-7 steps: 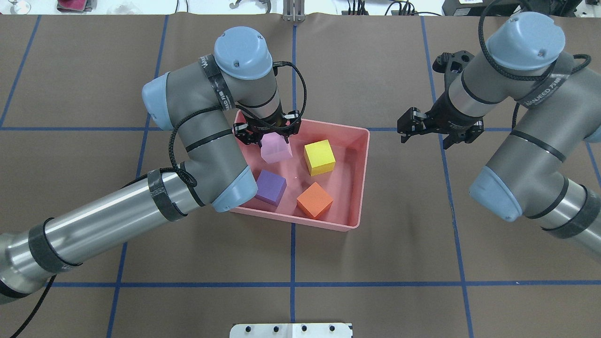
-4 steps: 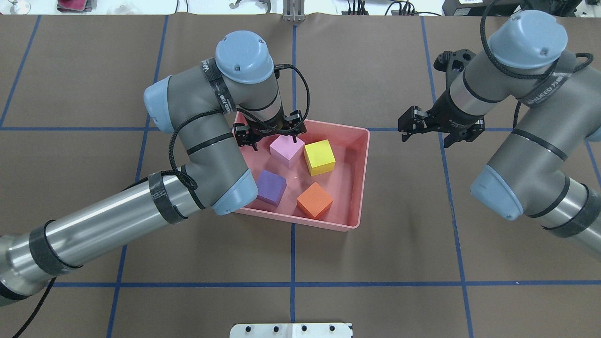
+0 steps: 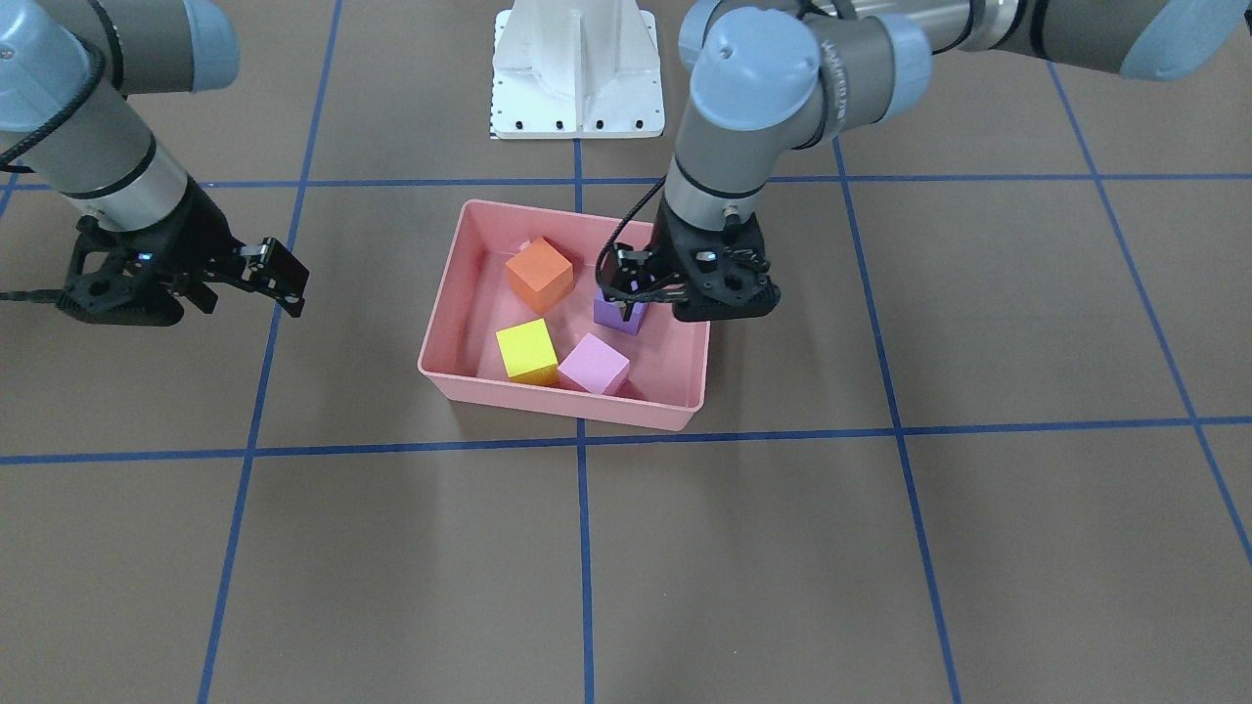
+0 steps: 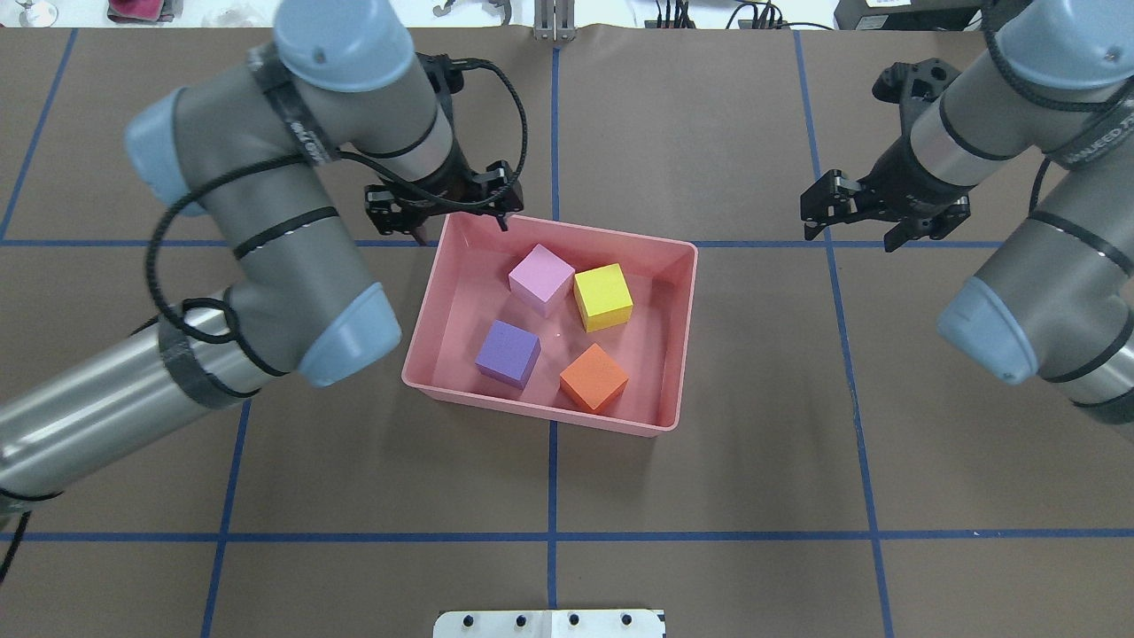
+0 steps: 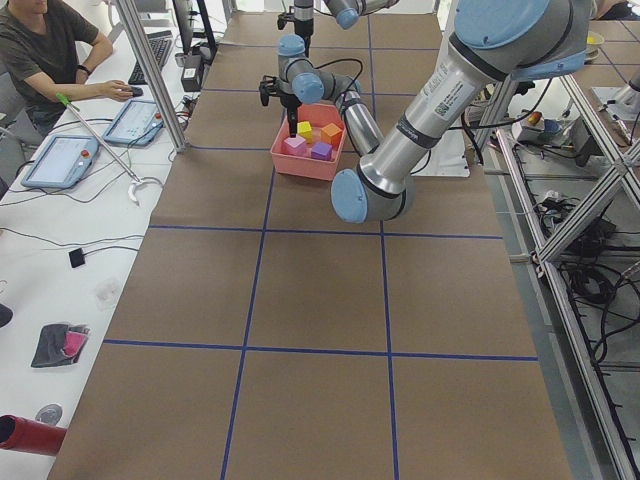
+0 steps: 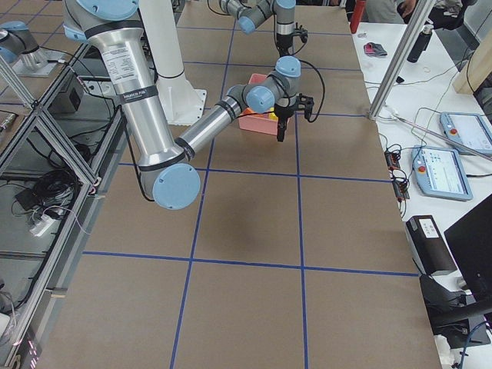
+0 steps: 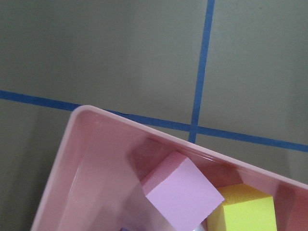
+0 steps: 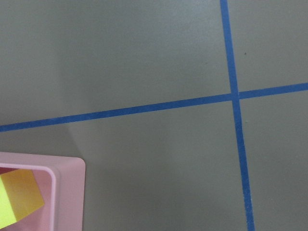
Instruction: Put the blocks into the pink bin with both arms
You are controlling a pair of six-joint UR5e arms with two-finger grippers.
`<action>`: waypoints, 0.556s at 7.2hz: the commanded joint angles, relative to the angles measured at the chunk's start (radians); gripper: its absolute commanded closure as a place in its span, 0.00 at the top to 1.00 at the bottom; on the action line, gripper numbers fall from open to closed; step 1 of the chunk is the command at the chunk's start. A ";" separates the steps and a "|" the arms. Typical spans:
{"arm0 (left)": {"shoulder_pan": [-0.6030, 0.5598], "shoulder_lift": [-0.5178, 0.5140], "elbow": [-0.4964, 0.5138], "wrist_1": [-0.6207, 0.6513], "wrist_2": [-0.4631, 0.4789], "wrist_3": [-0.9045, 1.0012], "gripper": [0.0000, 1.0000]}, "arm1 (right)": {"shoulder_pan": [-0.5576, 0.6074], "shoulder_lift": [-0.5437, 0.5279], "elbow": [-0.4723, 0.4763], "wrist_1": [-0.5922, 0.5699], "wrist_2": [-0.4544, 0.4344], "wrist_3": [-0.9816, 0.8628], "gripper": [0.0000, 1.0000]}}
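Left gripper [image 4: 462, 230] near glossy pink bin [image 4: 687, 337]

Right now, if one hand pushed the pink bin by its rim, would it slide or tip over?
Probably slide: the pink bin is shallow and wide, sitting flat on the brown table. It looks like glossy thin plastic, so its wall may flex. The four loose blocks inside would likely shift.
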 commanded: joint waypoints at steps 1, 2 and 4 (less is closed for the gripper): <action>-0.167 0.250 -0.251 0.132 -0.019 0.352 0.99 | 0.153 -0.102 -0.007 -0.001 0.069 -0.249 1.00; -0.294 0.339 -0.247 0.129 -0.134 0.540 0.99 | 0.225 -0.153 -0.020 -0.003 0.072 -0.390 1.00; -0.542 0.471 -0.146 0.126 -0.214 0.967 0.99 | 0.337 -0.230 -0.056 0.002 0.074 -0.595 1.00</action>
